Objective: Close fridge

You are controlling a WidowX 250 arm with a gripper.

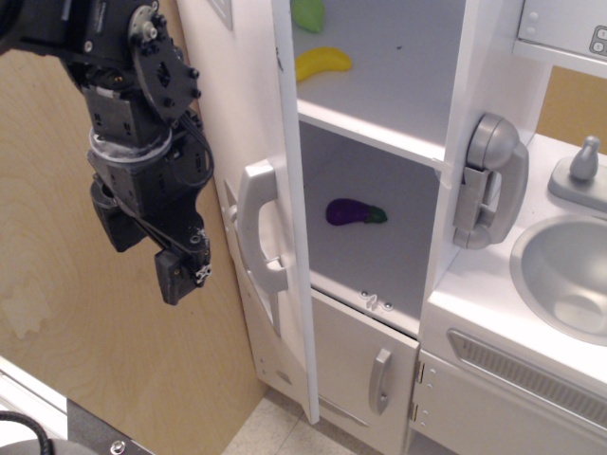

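Fridge (pixel 379 114) stood at centre with its door (pixel 285 237) swung wide open, edge-on to the camera, the grey handle (pixel 258 227) facing left. Left of the door hung the black arm, wrist angled downward, its gripper (pixel 180 270) near the handle but apart from it; whether the jaws were spread or pressed together could not be told. Inside, a purple eggplant (pixel 353 212) lay on the lower shelf, a yellow banana (pixel 322 63) above. No writing was legible.

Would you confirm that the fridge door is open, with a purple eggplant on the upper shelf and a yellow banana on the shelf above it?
Not quite: the purple eggplant lies on the lower shelf of the fridge, as observation.image shows. The door is open, and the yellow banana is on the shelf above.
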